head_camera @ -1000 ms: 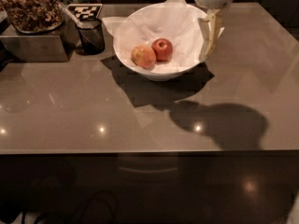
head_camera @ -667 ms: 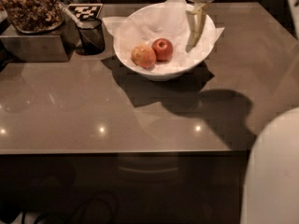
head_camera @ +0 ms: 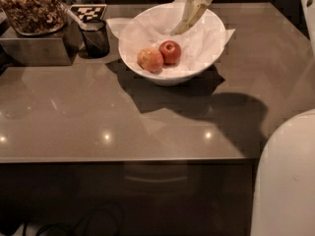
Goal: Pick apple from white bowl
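Observation:
The white bowl (head_camera: 167,76), lined with crumpled white paper, stands at the back middle of the brown table. The pale yellow-orange apple (head_camera: 150,59) lies in its front left part. It touches a deep-red apple (head_camera: 170,52) on its right. My gripper (head_camera: 162,14) hangs over the back of the bowl, above and behind the apples. It is open and empty. One finger (head_camera: 188,17) points down into the bowl; the other points left at the frame's top edge. Neither touches an apple.
A small dark cup (head_camera: 95,37) stands just left of the bowl. Behind it lies a checkered marker (head_camera: 87,11). A metal box with a glass jar of snacks (head_camera: 30,10) fills the back left. My white arm (head_camera: 288,176) covers the lower right corner.
The gripper has moved left from the bowl's right rim to over the bowl's back. My white arm has come into view at the lower right. The apples have not moved.

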